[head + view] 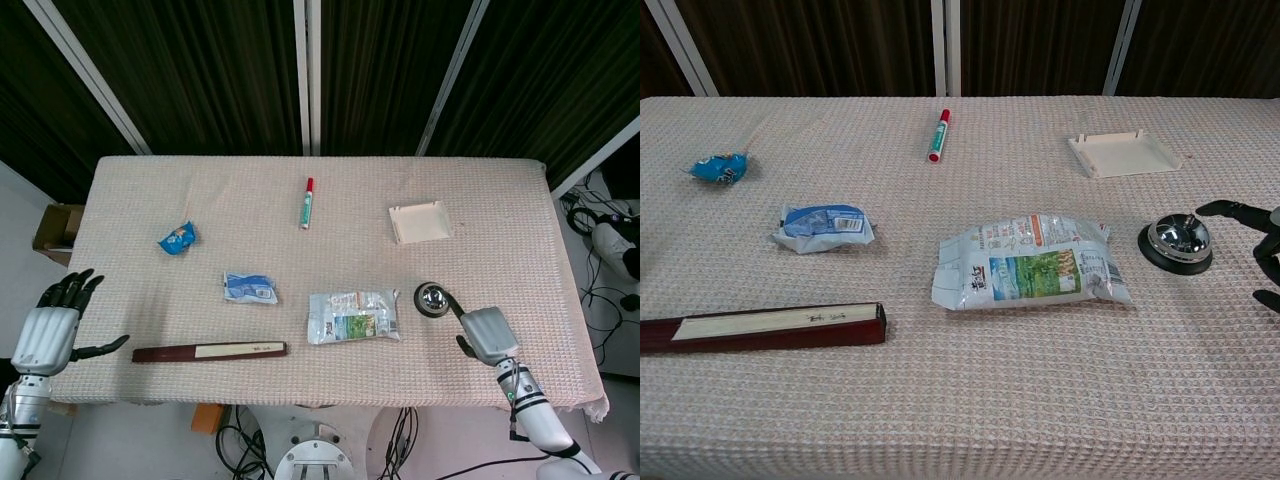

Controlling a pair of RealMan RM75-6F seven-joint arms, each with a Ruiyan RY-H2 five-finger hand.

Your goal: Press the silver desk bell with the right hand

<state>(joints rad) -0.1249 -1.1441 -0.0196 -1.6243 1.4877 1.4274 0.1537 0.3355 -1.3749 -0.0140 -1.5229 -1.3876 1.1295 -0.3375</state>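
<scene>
The silver desk bell (433,298) sits on its black base near the table's front right, right of a snack bag. In the chest view the bell (1177,240) shows its shiny dome. My right hand (487,334) hovers just right of and nearer than the bell, fingers apart and holding nothing. One dark finger (1238,211) reaches toward the bell, with its tip a little short of the dome. My left hand (48,334) is at the table's front left edge, fingers spread and empty; the chest view does not show it.
A printed snack bag (353,315) lies left of the bell. A long dark box (210,351) lies near the front edge. A blue packet (250,288), a blue wrapper (177,237), a red-green marker (307,202) and a white tray (420,221) lie farther back.
</scene>
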